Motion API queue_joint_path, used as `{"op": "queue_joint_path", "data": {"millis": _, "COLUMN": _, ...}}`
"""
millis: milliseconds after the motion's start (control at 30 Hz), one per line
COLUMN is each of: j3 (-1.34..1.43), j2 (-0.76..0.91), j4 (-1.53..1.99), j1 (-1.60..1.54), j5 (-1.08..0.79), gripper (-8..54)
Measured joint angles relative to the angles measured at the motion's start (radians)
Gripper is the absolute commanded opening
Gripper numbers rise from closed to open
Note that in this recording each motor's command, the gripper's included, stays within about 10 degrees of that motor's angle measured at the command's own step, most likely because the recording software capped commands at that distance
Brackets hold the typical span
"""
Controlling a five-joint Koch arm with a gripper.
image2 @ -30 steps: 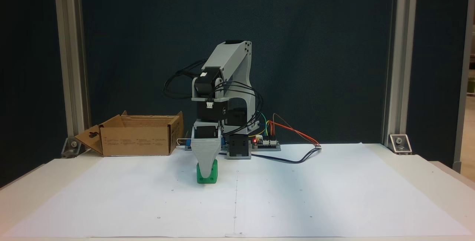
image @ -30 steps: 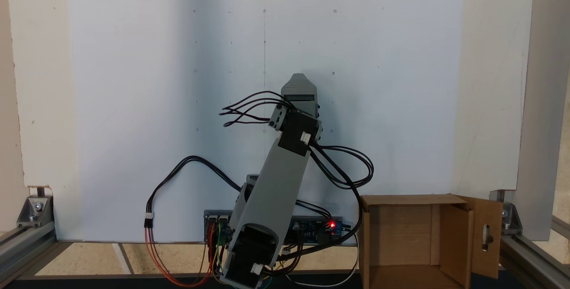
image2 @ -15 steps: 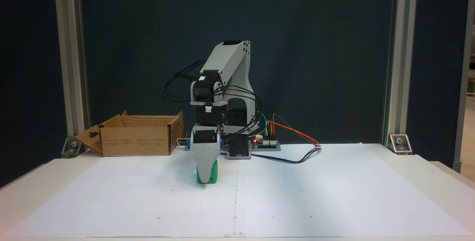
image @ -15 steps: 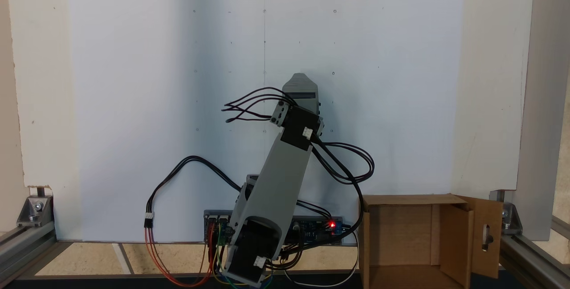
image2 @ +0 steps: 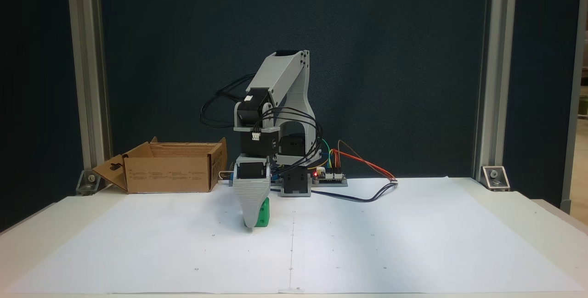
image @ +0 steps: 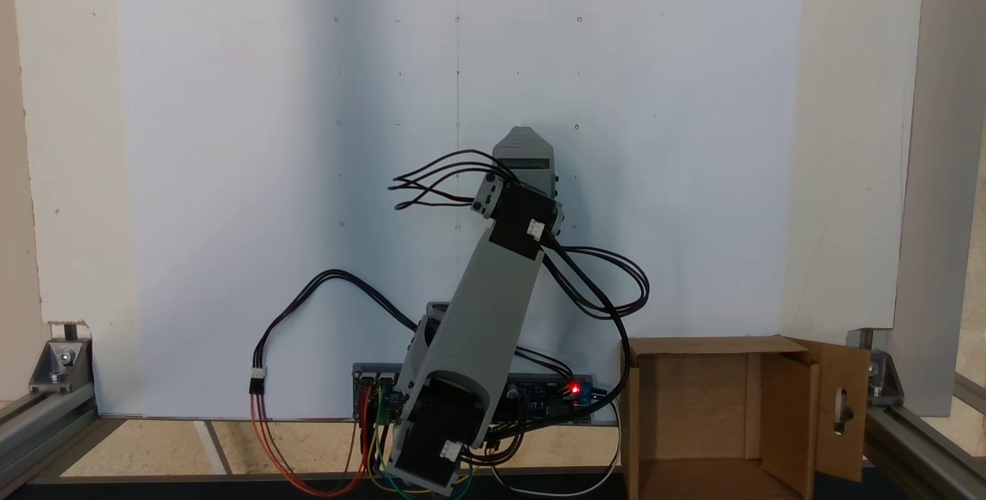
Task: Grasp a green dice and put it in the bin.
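The green dice (image2: 263, 213) rests on the white paper in front of the arm's base. My gripper (image2: 250, 222) points straight down at it, and its broad grey jaw covers the left part of the dice, tip close to the paper. The other jaw lies behind this one, so the gap between them is hidden. From above, the gripper (image: 524, 139) appears as a grey wedge with the arm sloping over it. The bin (image2: 170, 174), a brown cardboard box with open flaps, stands back left of the arm; in a fixed view the bin (image: 701, 345) sits at bottom right.
The arm's base and a circuit board (image2: 328, 176) with a red light sit at the back of the paper (image2: 413, 233), with black, red and orange cables (image2: 367, 194) trailing to the right. Aluminium posts (image2: 87, 82) stand at both rear corners.
The gripper has come down lower and edged a little left in the front-facing fixed view, so its jaw now hides more of the dice. The dice stays on the paper.
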Motion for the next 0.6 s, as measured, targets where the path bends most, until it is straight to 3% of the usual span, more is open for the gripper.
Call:
{"op": "queue_joint_path", "data": {"millis": 233, "j3": 0.0, "j2": 0.002, "j4": 0.0, "j1": 0.002, "j5": 0.0, "gripper": 11.5}}
{"op": "queue_joint_path", "data": {"millis": 433, "j3": 0.0, "j2": 0.011, "j4": 0.002, "j1": 0.002, "j5": 0.0, "gripper": 11.4}}
{"op": "queue_joint_path", "data": {"millis": 600, "j3": -0.141, "j2": 0.156, "j4": 0.216, "j1": 0.003, "j5": 0.002, "gripper": 11.4}}
